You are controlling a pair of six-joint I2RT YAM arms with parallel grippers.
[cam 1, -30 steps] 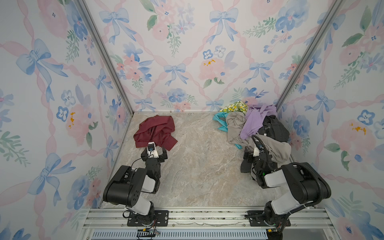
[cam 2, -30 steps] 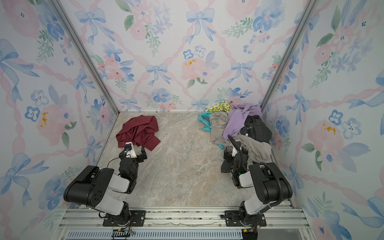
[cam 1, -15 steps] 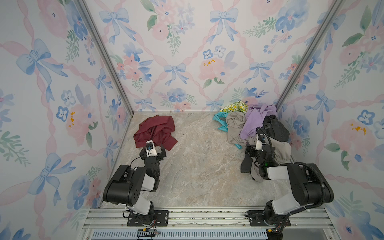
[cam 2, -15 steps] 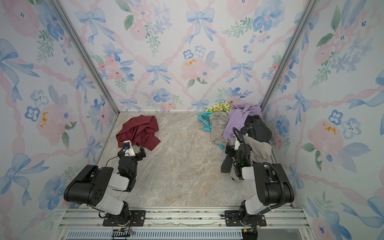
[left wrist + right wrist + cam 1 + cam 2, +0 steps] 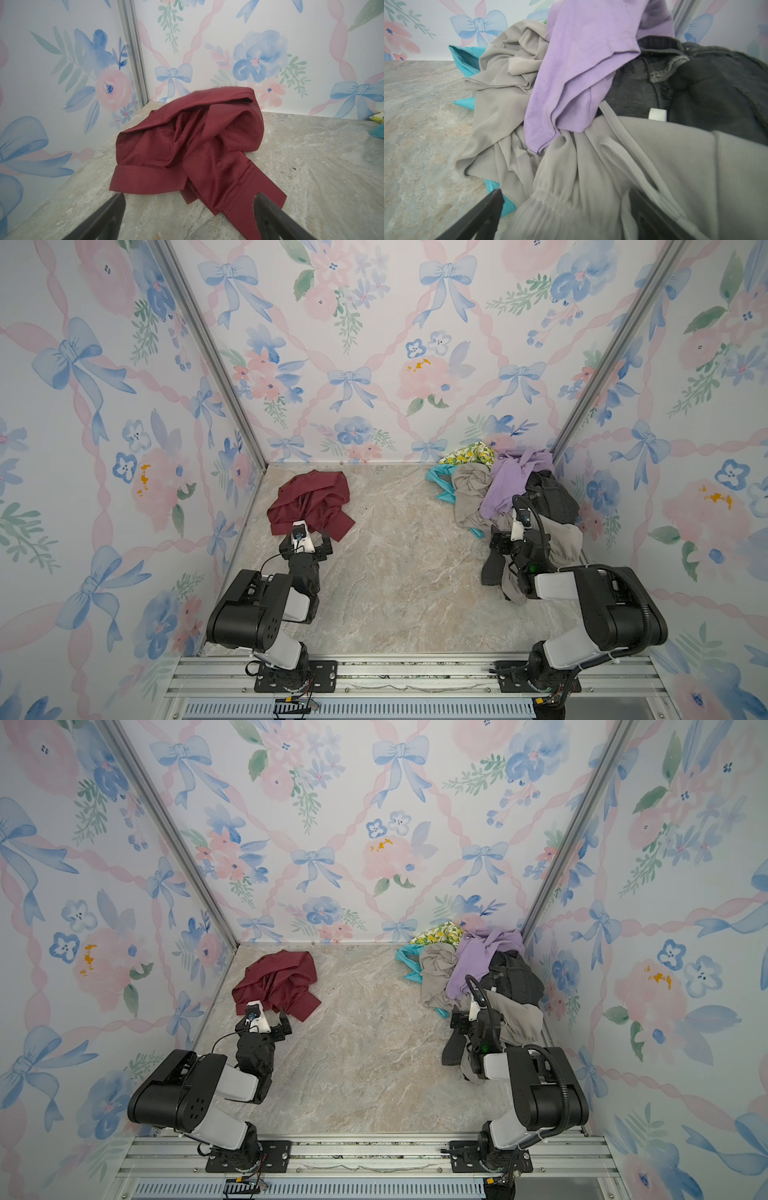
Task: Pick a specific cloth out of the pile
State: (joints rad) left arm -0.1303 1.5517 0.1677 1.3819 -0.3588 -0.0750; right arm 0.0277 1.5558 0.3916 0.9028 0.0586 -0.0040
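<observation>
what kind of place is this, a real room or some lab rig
Most likely a robot test booth, not a home: floral-print wall panels on aluminium posts, two arms bolted to a metal rail, a clothes pile on a marble-look tabletop.

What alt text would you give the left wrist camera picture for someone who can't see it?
A crumpled dark red shirt lies on a marbled table, in a corner of flowery walls. The open left gripper sits just in front of it, holding nothing.

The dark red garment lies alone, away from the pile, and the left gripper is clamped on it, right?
Not clamped: the left gripper stands open beside the dark red garment, as the left wrist view shows. It lies apart from the pile.
</observation>
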